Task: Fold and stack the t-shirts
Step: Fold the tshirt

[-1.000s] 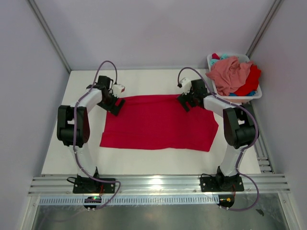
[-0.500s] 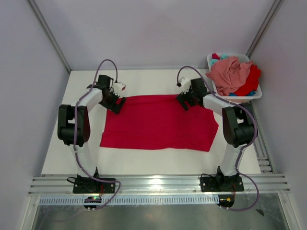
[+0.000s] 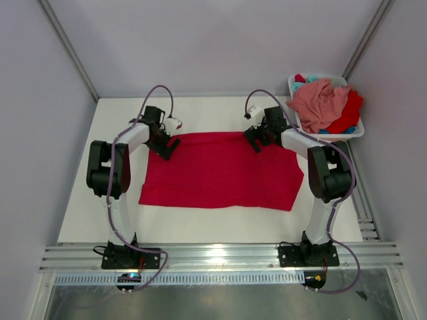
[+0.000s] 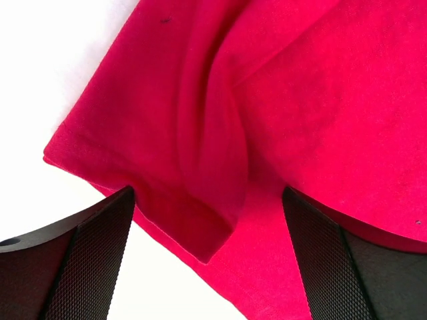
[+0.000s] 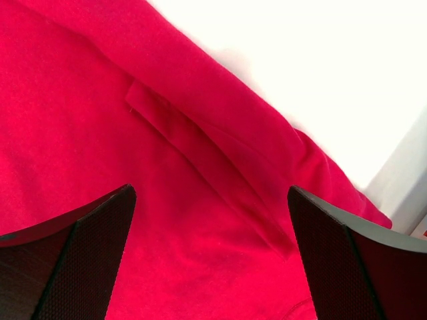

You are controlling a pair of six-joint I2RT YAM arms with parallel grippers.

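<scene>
Above red t-shirt [image 3: 220,170], fingers [image 4: 90,263] wide apart.

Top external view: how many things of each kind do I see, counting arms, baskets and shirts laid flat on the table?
Arms: 2 (left arm, right arm)
White basket: 1
Red t-shirt laid flat: 1
Total: 4
The heaped clothes in the basket cannot be counted singly.

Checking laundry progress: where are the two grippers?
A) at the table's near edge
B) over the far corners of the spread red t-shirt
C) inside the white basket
B: the left gripper and right gripper both hang open over the far corners of the red t-shirt.
</scene>
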